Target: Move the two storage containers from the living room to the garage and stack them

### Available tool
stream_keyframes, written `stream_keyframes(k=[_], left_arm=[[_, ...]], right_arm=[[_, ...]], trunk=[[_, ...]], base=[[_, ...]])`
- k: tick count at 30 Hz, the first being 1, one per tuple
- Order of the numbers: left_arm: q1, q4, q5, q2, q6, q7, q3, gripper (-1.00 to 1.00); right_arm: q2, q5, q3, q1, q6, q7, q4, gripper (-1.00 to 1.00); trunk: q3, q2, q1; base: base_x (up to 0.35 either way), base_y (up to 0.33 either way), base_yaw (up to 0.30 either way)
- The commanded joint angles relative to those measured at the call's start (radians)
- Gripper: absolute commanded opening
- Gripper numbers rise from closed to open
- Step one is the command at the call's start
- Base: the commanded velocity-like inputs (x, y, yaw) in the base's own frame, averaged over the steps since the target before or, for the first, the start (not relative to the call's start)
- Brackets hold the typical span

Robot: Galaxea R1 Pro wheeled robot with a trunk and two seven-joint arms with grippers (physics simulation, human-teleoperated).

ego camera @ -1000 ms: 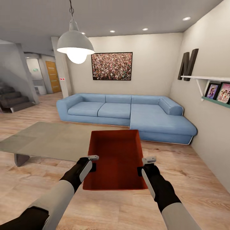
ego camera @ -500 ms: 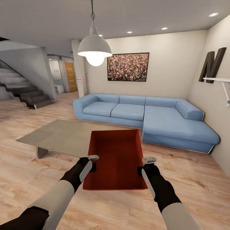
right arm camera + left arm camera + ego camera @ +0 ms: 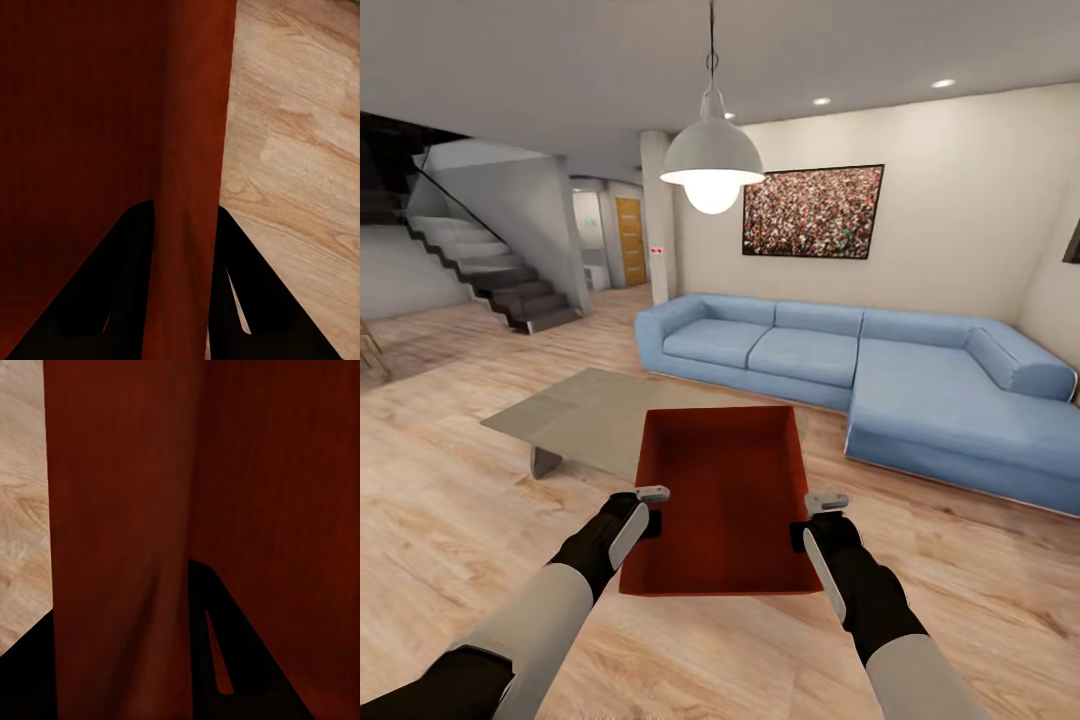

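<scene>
Both grippers' jaws grasp the side walls of an apparently empty storage container [image 3: 720, 500] above the wood floor [image 3: 450, 520].

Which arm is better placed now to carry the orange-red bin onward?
Neither alone: the left claw and the right claw each clamp one side wall of the orange-red rectangular bin, so both.

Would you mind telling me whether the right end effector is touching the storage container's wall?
Touching. In the right wrist view, the right end effector straddles the storage container: its dark fingers press both faces of the wall, with no gap visible.
</scene>
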Motion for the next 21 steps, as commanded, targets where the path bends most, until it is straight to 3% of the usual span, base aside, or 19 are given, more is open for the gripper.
stream_keyframes(k=[1, 16, 21], left_arm=[[0.0, 0.003, -0.024, 0.002, 0.012, 0.013, -0.007, -1.0], [0.0, 0.003, -0.024, 0.002, 0.014, 0.012, -0.005, -1.0], [0.0, 0.004, -0.024, 0.003, 0.016, -0.023, -0.001, -1.0]], right_arm=[[0.001, -0.034, 0.005, 0.0, -0.008, 0.003, -0.064, -1.0], [0.001, -0.034, 0.005, 0.0, -0.008, 0.003, -0.066, -1.0], [0.001, -0.034, 0.005, 0.0, -0.008, 0.003, -0.066, -1.0]], trunk=[[0.003, 0.007, -0.004], [0.05, 0.112, -0.061], [0.066, 0.147, -0.081]], base=[[0.0, 0.0, 0.288], [0.0, 0.0, 0.288], [0.0, 0.0, 0.288]])
